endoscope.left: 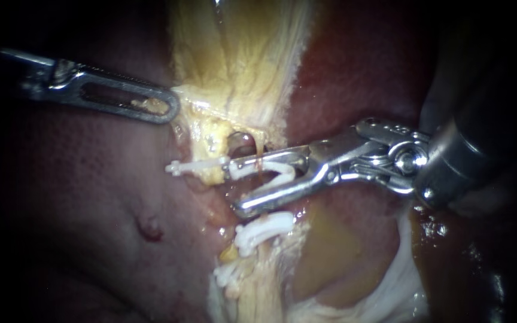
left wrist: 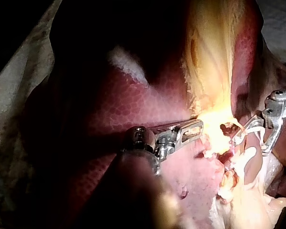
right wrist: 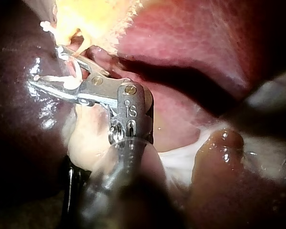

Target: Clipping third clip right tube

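The right instrument's (endoscope.left: 236, 185) two steel jaws were held wide apart. Four white plastic clips were counted: an open clip (endoscope.left: 210, 165) was seen between those jaws, another was closed across yellow fatty tissue (endoscope.left: 240, 72) beside their tips, and two lower clips (endoscope.left: 264, 230) were set beneath it. The left instrument (endoscope.left: 172, 109) was clamped on that tissue's edge.

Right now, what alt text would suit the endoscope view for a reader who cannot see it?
The silver right instrument, jaws open, holds an open white plastic clip, its tips next to another clip closed across the pale yellow tube. Two more white clips sit just below it, and the slotted metal left instrument reaches the yellow tissue's edge over dark red liver.
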Controlling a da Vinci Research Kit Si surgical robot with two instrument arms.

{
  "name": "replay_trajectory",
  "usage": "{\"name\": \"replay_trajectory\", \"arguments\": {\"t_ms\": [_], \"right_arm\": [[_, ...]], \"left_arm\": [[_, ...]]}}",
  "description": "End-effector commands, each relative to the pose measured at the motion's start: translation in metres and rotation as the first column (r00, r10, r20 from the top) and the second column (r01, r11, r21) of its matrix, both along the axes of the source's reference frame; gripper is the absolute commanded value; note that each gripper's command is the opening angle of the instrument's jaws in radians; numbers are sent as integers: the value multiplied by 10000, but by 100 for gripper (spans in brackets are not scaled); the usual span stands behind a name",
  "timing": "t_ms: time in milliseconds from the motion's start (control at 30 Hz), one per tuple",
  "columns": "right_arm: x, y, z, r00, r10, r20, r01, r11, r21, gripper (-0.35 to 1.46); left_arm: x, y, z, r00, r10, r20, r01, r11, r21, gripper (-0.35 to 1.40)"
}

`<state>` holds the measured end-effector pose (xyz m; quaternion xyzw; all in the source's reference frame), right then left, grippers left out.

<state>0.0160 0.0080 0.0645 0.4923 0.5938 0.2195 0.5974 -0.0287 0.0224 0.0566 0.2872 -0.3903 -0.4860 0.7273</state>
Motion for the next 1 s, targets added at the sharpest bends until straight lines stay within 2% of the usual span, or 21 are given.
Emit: {"name": "replay_trajectory", "arguments": {"t_ms": [33,233,400,800,867,967,1000], "right_arm": [[-2,0,2,10000,20,31,-20,10000,-2,48],[-8,3,7,9999,86,78,-86,10000,-6,41],[-14,4,8,10000,61,64,-61,10000,-6,27],[-23,3,9,9999,73,75,-73,10000,-8,-19],[-24,4,10,9999,88,52,-88,10000,0,-33],[-26,4,11,9995,-91,306,88,9999,93,-35],[-27,4,12,9984,-234,518,233,9997,20,-35]], "left_arm": [[0,0,0,10000,1,0,-1,10000,0,-35],[0,0,1,10000,0,-2,0,10000,-3,-35],[0,0,2,10000,0,-2,0,10000,-4,-35],[0,0,1,10000,0,-2,0,10000,-3,-35],[0,0,1,10000,0,-2,0,10000,-3,-35],[0,0,1,10000,0,-2,0,10000,-3,-35],[0,0,1,10000,0,-2,0,10000,-3,-35]]}}
